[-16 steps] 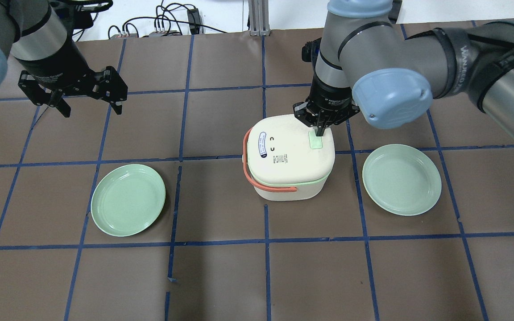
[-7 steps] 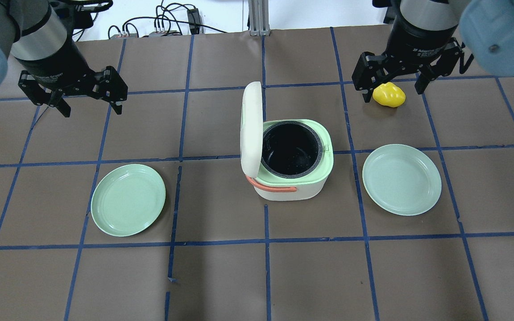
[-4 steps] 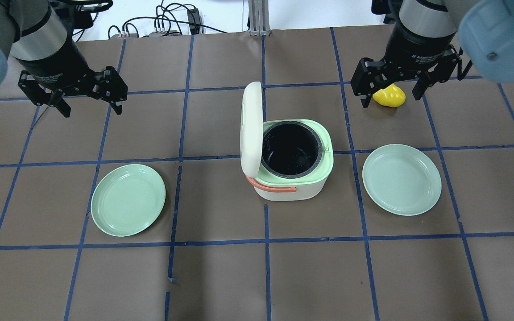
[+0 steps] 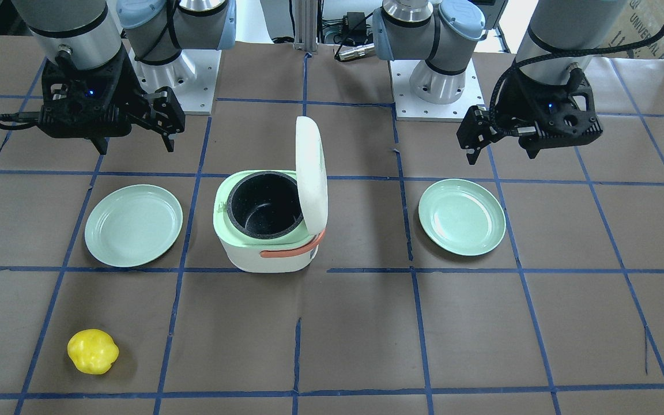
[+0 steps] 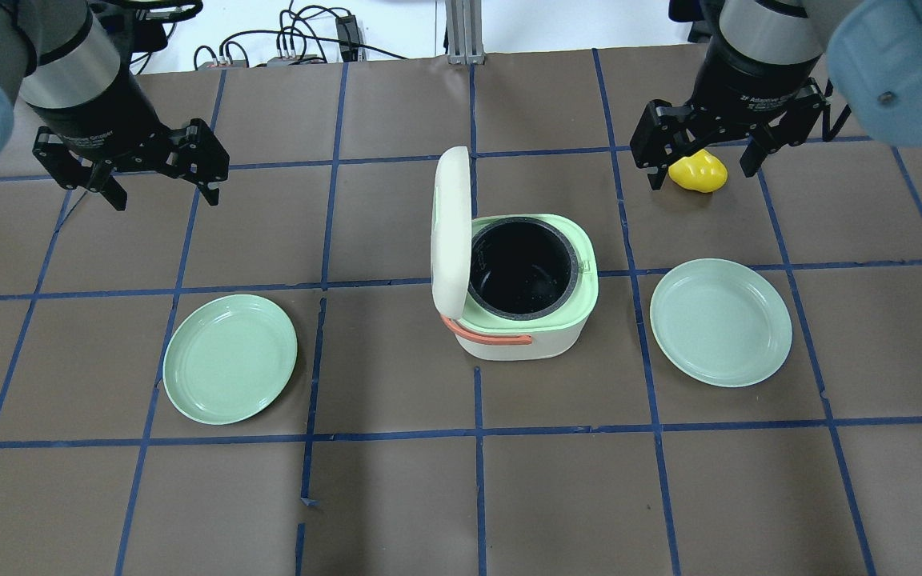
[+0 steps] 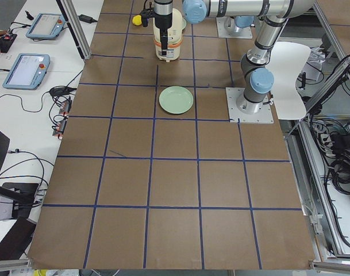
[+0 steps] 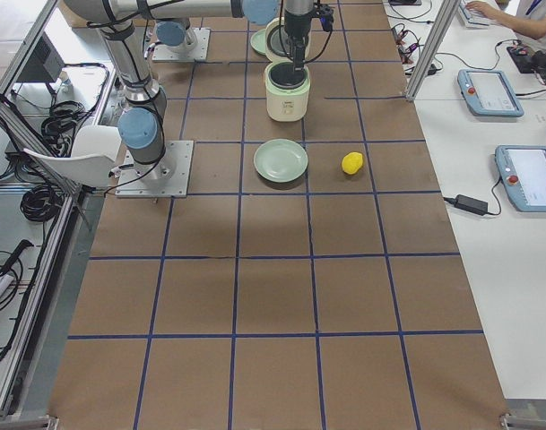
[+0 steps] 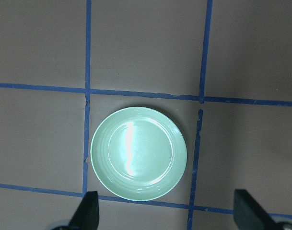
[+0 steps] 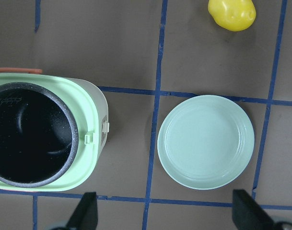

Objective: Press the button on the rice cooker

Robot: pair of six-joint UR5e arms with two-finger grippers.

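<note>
The white and green rice cooker (image 5: 541, 340) stands mid-table with its lid (image 5: 450, 232) swung upright on its left side and the black inner pot (image 5: 521, 268) exposed. It also shows in the front view (image 4: 263, 253) and the right wrist view (image 9: 90, 103). The lid's button does not show. My right gripper (image 5: 703, 174) is open and empty, high over the far right of the table, away from the cooker. My left gripper (image 5: 165, 196) is open and empty, high at the far left.
A green plate (image 5: 229, 358) lies left of the cooker and another green plate (image 5: 721, 322) lies to its right. A yellow lumpy object (image 5: 701, 174) lies on the table beyond the right plate, below my right gripper. Cables run along the far edge.
Earlier my right gripper was shut with its tips on the green button of the closed lid. The lid has sprung open, and the gripper has lifted away to the far right and opened.
</note>
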